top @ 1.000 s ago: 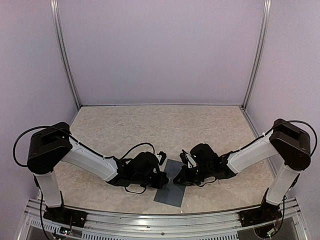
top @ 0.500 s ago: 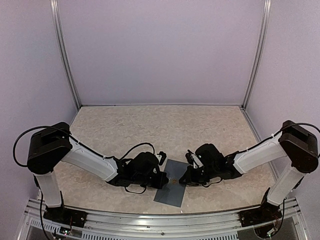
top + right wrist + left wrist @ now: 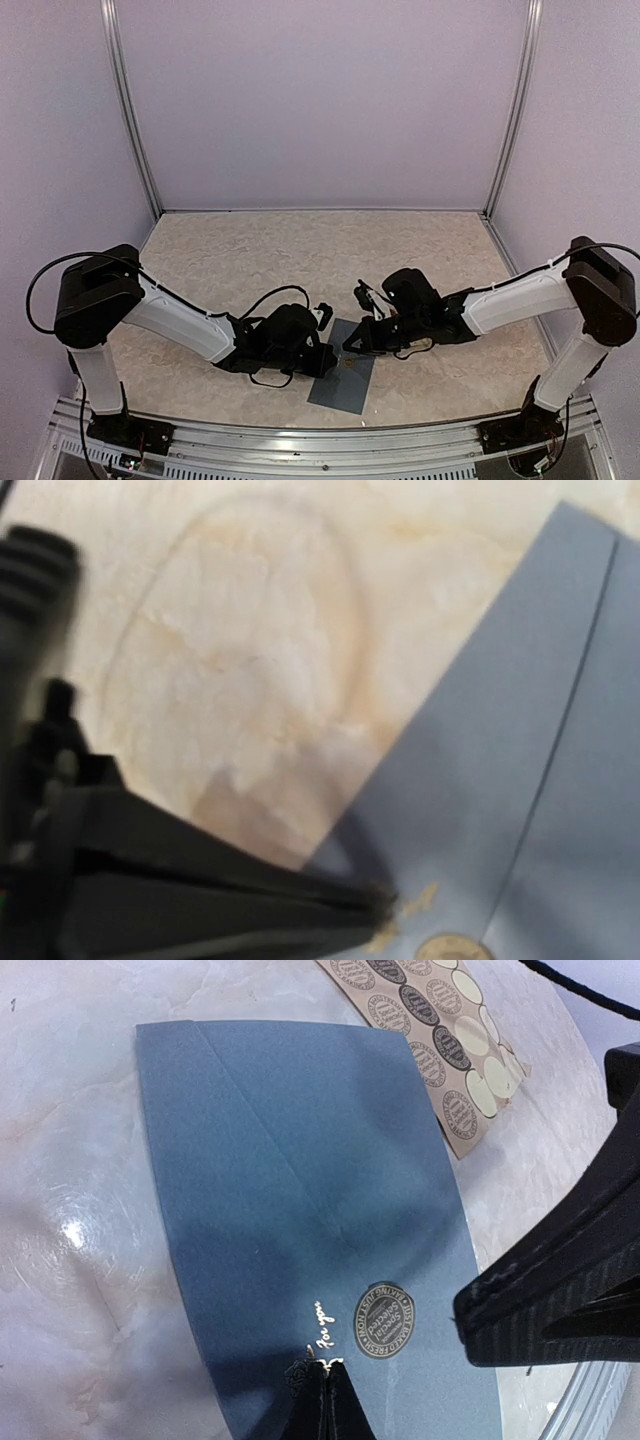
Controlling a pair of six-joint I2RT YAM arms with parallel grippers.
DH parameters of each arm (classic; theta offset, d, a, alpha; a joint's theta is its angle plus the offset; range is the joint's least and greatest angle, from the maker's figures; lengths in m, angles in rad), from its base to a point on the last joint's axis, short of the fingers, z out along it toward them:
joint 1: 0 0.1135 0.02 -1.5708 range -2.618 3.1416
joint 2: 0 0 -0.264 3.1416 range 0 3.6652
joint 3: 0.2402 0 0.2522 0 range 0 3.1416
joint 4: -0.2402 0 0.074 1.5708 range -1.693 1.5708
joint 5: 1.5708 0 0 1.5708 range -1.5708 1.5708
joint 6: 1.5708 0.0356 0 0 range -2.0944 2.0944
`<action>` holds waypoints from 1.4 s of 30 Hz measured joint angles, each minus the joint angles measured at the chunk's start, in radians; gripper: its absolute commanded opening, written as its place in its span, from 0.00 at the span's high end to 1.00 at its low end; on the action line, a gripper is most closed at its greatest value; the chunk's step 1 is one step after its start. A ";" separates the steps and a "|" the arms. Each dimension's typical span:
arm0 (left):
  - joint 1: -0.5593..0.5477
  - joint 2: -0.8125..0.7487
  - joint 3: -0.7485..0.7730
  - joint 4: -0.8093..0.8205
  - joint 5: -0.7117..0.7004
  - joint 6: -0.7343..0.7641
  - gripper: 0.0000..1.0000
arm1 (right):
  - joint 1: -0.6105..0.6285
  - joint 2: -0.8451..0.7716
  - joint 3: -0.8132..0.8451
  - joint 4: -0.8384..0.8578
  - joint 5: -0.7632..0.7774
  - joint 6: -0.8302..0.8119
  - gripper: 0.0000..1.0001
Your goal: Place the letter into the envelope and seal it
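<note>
Fingers [image 3: 322, 1408] of the left hand [image 3: 318, 1368] are pressed together with nothing between them. Their tips rest on the slate-blue envelope [image 3: 300, 1180], just beside the gold script [image 3: 322, 1331] near the flap's point. That envelope lies flat on the worktop [image 3: 300, 250] between the 2 hands with its flap folded down. Its long axis runs from the arm bases toward the far wall with a slight tilt, so each hand reaches it across a long edge. A round seal sticker [image 3: 386, 1318] sits on the flap tip, just right of the left fingertips. The sticker sheet [image 3: 440, 1030] lies just beside a corner of the envelope, at the end away from the seal. Further right, the right hand [image 3: 385, 905] is likewise closed and, as far as its blurred wrist view shows, empty. Its tips are above the envelope near the seal, lifting away from it. The seal lies between the 2 sets of tips, and pressing it flat looks like what remains.
</note>
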 measured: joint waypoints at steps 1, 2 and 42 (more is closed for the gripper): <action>0.000 0.000 0.000 0.000 0.000 0.000 1.00 | 0.000 0.012 0.004 0.000 -0.002 -0.003 1.00; 0.000 0.000 0.000 0.000 0.000 0.000 1.00 | 0.000 0.024 0.006 0.000 -0.006 -0.007 1.00; 0.000 0.000 0.000 0.000 -0.008 0.000 1.00 | -0.007 0.117 0.000 -0.007 0.025 0.048 1.00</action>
